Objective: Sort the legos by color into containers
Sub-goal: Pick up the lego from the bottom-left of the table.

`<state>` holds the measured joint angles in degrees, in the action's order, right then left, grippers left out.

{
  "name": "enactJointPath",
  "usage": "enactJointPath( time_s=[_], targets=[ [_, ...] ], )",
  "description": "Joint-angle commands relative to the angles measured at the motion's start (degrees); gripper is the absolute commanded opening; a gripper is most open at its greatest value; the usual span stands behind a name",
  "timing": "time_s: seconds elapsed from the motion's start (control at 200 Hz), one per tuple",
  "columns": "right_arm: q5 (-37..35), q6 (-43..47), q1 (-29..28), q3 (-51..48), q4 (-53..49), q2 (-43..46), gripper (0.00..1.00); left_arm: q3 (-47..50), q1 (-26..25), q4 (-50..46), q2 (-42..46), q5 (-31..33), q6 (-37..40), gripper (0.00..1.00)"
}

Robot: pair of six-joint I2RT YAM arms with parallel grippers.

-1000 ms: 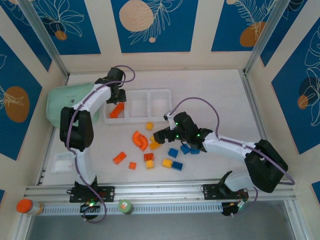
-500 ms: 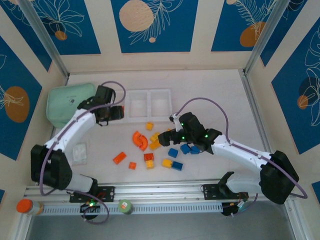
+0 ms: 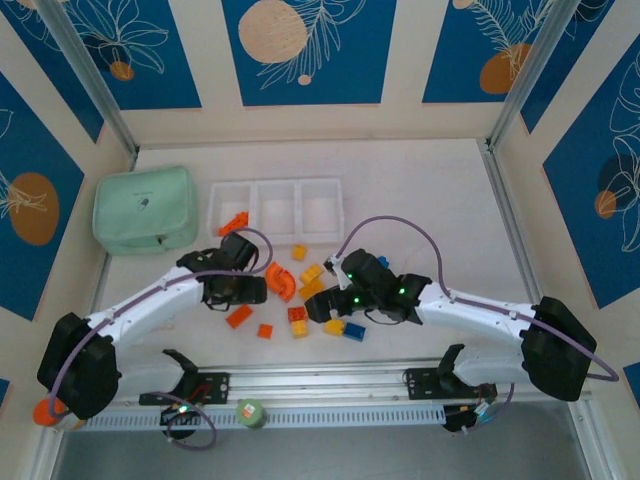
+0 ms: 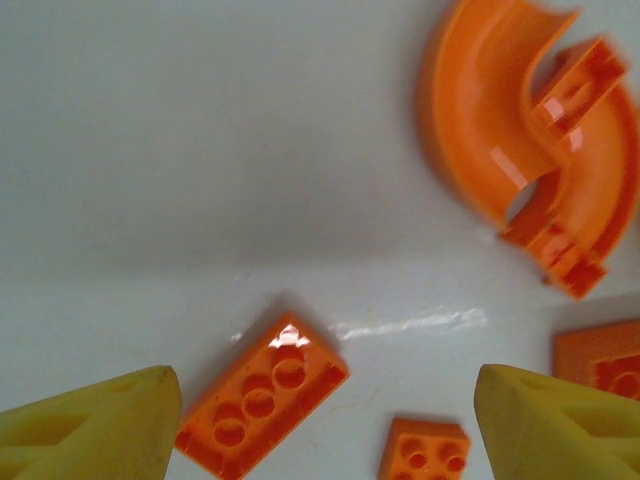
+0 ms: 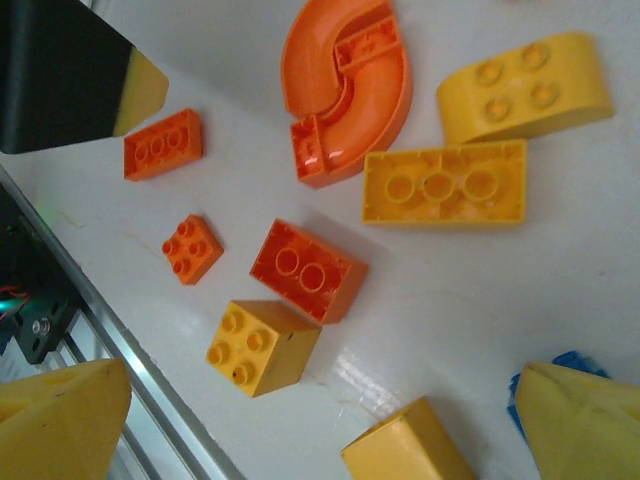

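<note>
Orange brick: a glossy, flat rectangular orange plastic brick (image 4: 262, 400), round hollows facing up, lies on the white bench (image 4: 200, 150) toward the 9 o'clock finger of your left claw (image 4: 330, 425).
Left claw: spread wide and empty, low over the bench.
Right claw (image 5: 320, 420): also wide and empty, above mixed yellow and orange bricks.
Containers: the white translucent three-compartment tray (image 3: 275, 184) sits at 12 o'clock from the pile, with an orange brick (image 3: 235, 222) in its left compartment.
Risk, skew: the brick lies diagonal to your fingers, so closing may pinch a corner and spin it away.
Risk, neighbour: a small square orange brick (image 4: 425, 455) lies just beside it, and you could trap both.
Risk, arms: both claws work near each other, so watch for a clash.
Curved piece: the smooth orange plastic channel (image 4: 530, 150) at 1 o'clock has rounded walls that could slip.
</note>
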<state>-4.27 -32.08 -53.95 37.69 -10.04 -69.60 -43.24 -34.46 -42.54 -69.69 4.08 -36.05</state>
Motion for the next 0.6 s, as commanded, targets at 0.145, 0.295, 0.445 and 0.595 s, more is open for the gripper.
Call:
enactJointPath(
  time_s=[0.145,0.295,0.445,0.595],
  targets=[
    [-1.85,-3.39,-1.38,-1.21,1.64,-0.53,0.99,6.46,-2.19,1.4,0.48,-2.94,-4.3,0.8],
    [-2.58,-3.52,-1.45,-1.17,1.85,-0.7,0.99,8.58,-2.16,2.65,-0.64,-0.45,-3.69,0.81],
    [-2.67,-3.43,-1.41,-0.78,1.74,-0.74,0.99,8.57,-2.1,3.3,-2.4,2.4,-3.42,0.79],
    [-3.32,-3.77,-1.42,-1.06,2.04,-0.42,0.99,8.23,-1.93,2.2,-3.42,6.47,-4.02,0.74]
  ],
)
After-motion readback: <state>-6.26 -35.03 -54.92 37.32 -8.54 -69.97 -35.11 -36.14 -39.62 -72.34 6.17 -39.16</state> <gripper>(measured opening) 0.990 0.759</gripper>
